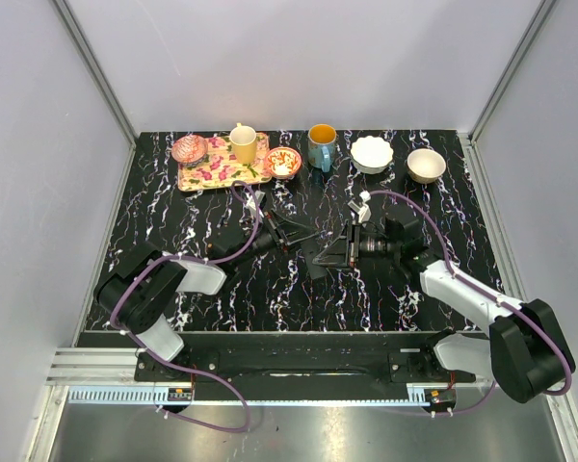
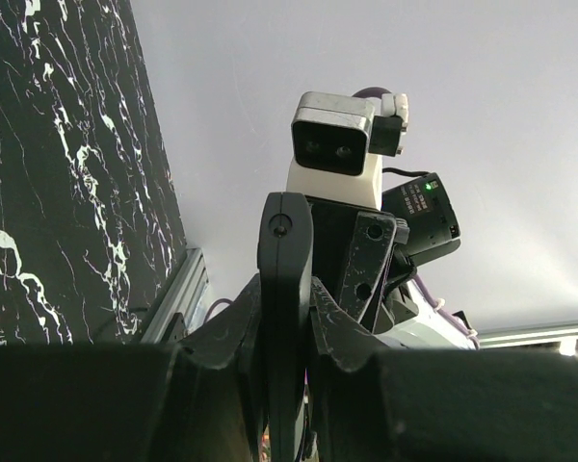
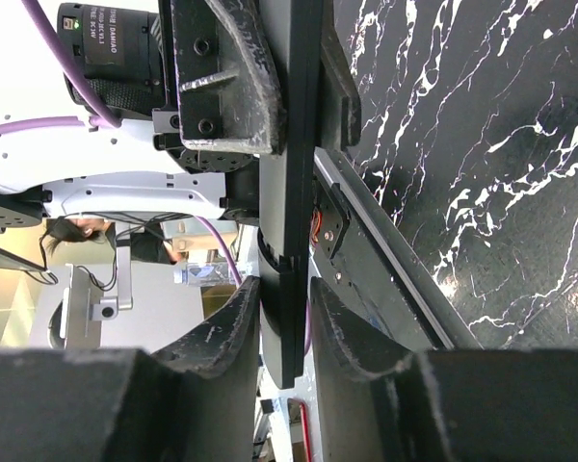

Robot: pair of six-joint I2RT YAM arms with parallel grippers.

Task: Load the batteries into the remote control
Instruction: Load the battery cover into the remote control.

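**Remote held in mid-air between both hands, batteries not in sight**

My left hand is closed hard on the remote, which stands edge-on between its fingers and sticks out beyond them. From above I see both arms meeting over the middle of the surface, with the remote lifted off it and bridging the two hands. I judge it is held up like this so that one hand can steady the body while the other works at the battery slot, which a thin bar lying flat would not allow.

My right hand faces the left one from the other end. Its fingers sit close on either face of the same black bar, but I cannot tell whether they grip it or only bracket it.

I cannot find the batteries in any view, not on the surface and not in either hand. So I take the loading itself as not yet begun.

The risk I see is twist. With two hands on one slim bar, any mismatch between the arms could lever it out of the left grip.
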